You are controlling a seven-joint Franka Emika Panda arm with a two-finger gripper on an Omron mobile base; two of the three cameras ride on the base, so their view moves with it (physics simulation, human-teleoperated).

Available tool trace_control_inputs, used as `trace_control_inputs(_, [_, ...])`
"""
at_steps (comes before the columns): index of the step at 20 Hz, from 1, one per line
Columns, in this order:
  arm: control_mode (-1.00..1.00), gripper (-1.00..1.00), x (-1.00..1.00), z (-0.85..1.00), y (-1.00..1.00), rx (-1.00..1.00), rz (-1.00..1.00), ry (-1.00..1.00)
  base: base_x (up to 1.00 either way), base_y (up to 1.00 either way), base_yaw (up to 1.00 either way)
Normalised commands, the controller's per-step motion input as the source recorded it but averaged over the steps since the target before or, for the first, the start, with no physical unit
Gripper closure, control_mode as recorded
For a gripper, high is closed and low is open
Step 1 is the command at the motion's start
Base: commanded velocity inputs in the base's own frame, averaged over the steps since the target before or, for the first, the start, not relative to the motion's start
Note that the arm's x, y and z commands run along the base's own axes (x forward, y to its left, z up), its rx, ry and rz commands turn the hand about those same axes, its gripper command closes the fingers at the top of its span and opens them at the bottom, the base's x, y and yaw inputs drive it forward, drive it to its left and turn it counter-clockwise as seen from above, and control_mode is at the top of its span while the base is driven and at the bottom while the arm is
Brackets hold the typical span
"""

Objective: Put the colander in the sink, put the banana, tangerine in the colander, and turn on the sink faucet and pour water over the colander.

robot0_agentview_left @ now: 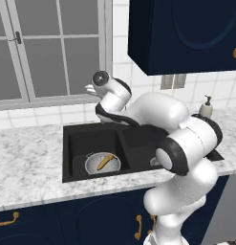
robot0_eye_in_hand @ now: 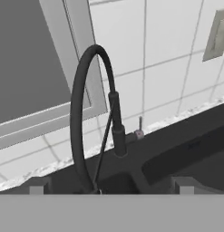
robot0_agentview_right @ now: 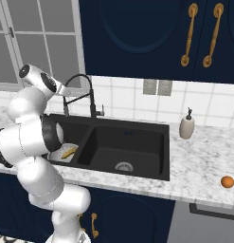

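Colander sits in the left basin of the sink, banana lying inside it. Tangerine rests on the marble counter near its front right edge, well apart from the sink. Gripper spread fully wide, holding nothing, raised and facing the sink faucet. Risk: turning the water on now would leave the tangerine unwashed; a wide swing toward the lever could also knock the spring neck.

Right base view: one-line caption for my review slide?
Banana sits in the colander in the sink; tangerine waits on the counter.
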Motion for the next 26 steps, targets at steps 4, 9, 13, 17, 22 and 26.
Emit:
trace_control_inputs(4, [-1.0, -1.0, -0.88, 0.97, -0.28, 0.0, -0.14, -0.01, 0.0, 0.0, 0.0])
trace_control_inputs(9, [-1.0, -1.0, -0.82, 0.98, -0.62, 0.02, -0.16, 0.0, 0.0, 0.0, 0.0])
trace_control_inputs(13, [-1.0, -1.0, -0.97, 0.21, -1.0, 0.06, -0.17, 0.0, 0.0, 0.0, 0.0])
trace_control_inputs(17, [-1.0, -1.0, -0.95, -0.01, -1.0, 0.03, -0.21, 0.06, 0.0, 0.0, 0.0])
trace_control_inputs(22, [-1.0, -1.0, -0.75, -0.13, -1.0, 0.03, -0.22, 0.18, 0.0, 0.0, 0.0])
trace_control_inputs(26, [-1.0, -1.0, -0.52, -0.17, -1.0, 0.05, -0.26, 0.28, 0.0, 0.0, 0.0])
